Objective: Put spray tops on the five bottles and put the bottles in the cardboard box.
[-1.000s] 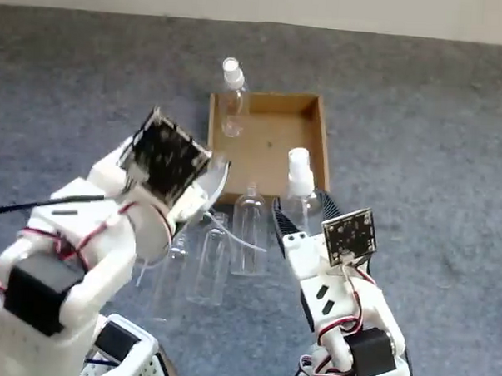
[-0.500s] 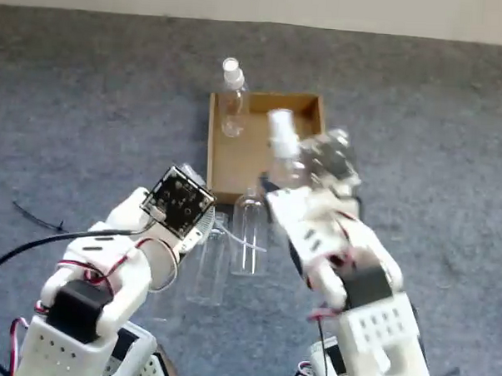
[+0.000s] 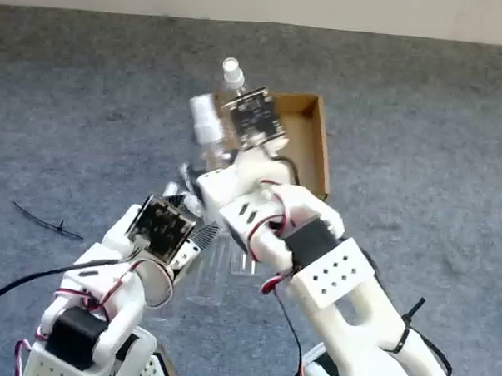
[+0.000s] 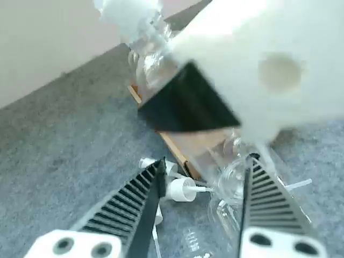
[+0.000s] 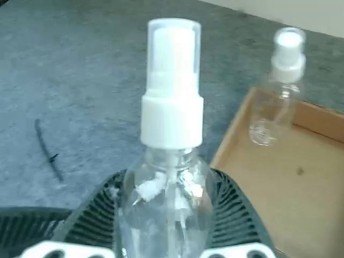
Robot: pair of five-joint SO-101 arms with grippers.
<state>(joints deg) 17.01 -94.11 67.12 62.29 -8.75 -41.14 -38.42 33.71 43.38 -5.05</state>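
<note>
Since the earlier frames, the right arm had swung its bottle leftward, from the near right corner of the box to the box's left side, while the left arm had drawn back toward the near edge. Held bottle (image 3: pixel 205 129), clear and fitted with a white spray top, was clamped at its shoulder between the fingers of the right gripper (image 5: pixel 169 209) and raised above the left wall of the cardboard box (image 3: pixel 313 145). Second capped bottle (image 5: pixel 279 91) stood upright in the far left corner of the box. Uncapped bottles (image 3: pixel 214 270) sat on the carpet (image 3: pixel 422 95) just on the near side of the box, with a loose spray top (image 4: pixel 180 189) beside them. Left gripper (image 4: pixel 207 161) hung over these bottles, its fingers apart and holding nothing. Black cable tie (image 3: pixel 45 221) lay on the grey carpet, well apart to the left.
</note>
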